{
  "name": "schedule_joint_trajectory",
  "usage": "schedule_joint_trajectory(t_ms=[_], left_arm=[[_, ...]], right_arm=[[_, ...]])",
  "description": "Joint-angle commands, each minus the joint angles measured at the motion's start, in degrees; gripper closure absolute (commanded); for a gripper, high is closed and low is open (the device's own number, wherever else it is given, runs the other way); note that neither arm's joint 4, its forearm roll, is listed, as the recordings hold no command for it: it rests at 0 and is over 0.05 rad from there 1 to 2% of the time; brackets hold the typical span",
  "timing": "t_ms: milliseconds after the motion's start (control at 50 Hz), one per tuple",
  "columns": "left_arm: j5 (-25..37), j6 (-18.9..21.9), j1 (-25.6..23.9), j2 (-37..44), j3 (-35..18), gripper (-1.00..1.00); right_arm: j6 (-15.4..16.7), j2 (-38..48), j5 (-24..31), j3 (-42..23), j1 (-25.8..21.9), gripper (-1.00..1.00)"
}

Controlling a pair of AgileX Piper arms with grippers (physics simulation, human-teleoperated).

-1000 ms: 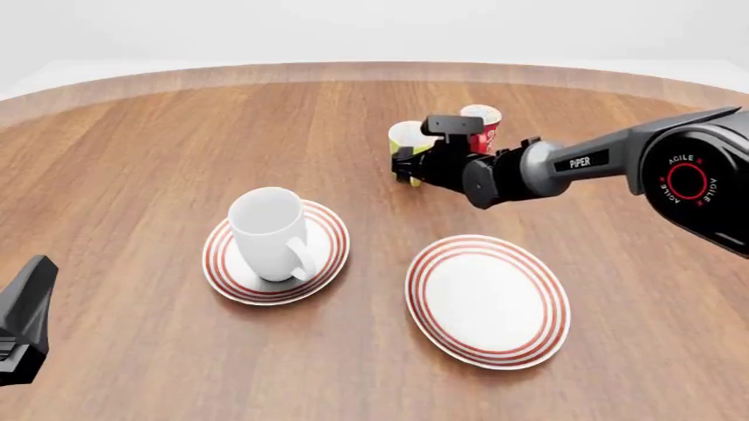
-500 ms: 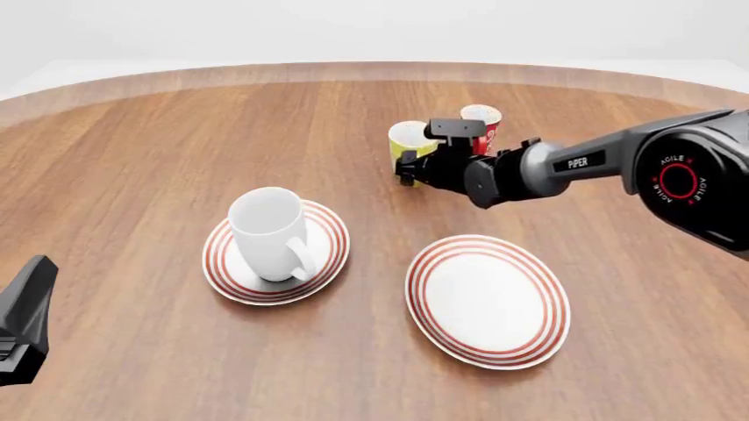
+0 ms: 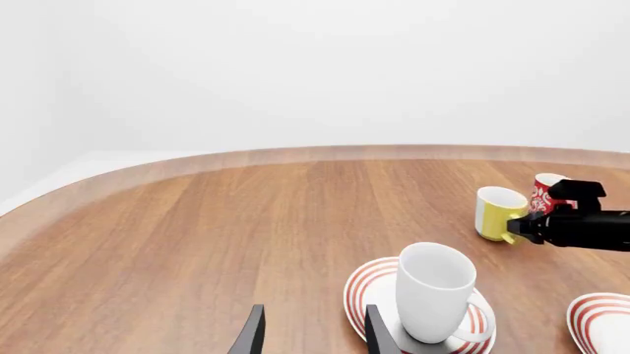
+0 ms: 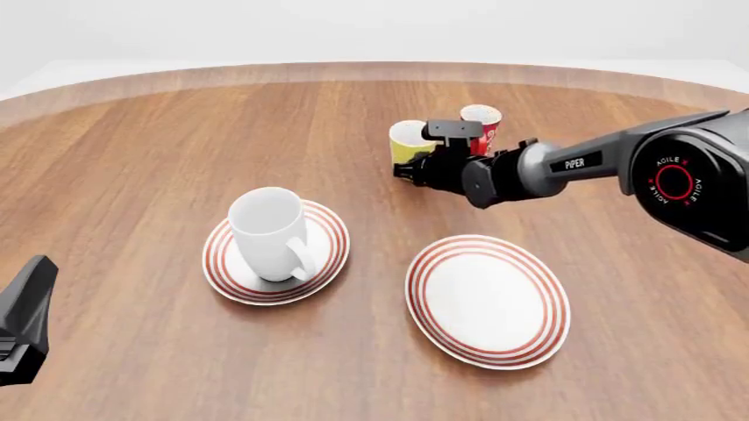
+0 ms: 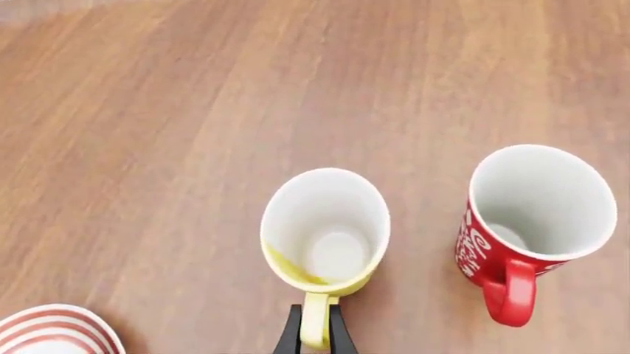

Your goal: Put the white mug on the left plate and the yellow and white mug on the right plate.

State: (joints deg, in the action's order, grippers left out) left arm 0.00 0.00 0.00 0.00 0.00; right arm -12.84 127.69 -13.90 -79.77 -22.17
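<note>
1. One change since a second ago: my right gripper (image 4: 412, 170) has closed in on the yellow and white mug (image 4: 409, 141), and the mug has barely moved on the table (image 4: 140, 149).
2. In the right wrist view the right gripper's fingers (image 5: 292, 333) sit tight on either side of the yellow handle (image 5: 314, 323), pinched nearly shut around it; the mug stands upright on the wood.
3. The left gripper (image 3: 313, 338) shows only two dark fingertips, apart with nothing between them. It hangs at the near left of the table, well apart from everything.
4. Just beside the yellow and white mug, on its far right, stands a red cup (image 4: 481, 124), upright, close but not touching.
5. The white mug (image 4: 270, 233) stands upright on the left plate (image 4: 332, 250), handle toward the near right.
6. The right plate (image 4: 487, 300) lies bare at the near side, below my right arm (image 4: 585, 162).
</note>
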Motion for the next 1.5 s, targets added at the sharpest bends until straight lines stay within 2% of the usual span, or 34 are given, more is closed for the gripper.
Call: schedule_joint_trajectory(t_ms=[20,280,660,1500], left_arm=[[0.00,0.00,0.00,0.00,0.00,-1.00],[0.00,0.00,0.00,0.00,0.00,-1.00],[0.00,0.00,0.00,0.00,0.00,-1.00],[0.00,0.00,0.00,0.00,0.00,-1.00]], right_arm=[[-0.30,-0.39,-0.07,0.28,-0.17,1.00],[0.50,-3.71,-0.51,2.61,-0.25,1.00],[1.28,-13.17,-1.29,9.34,-1.71,1.00],[1.61,-41.96,-1.27,32.17,-2.88,1.00]])
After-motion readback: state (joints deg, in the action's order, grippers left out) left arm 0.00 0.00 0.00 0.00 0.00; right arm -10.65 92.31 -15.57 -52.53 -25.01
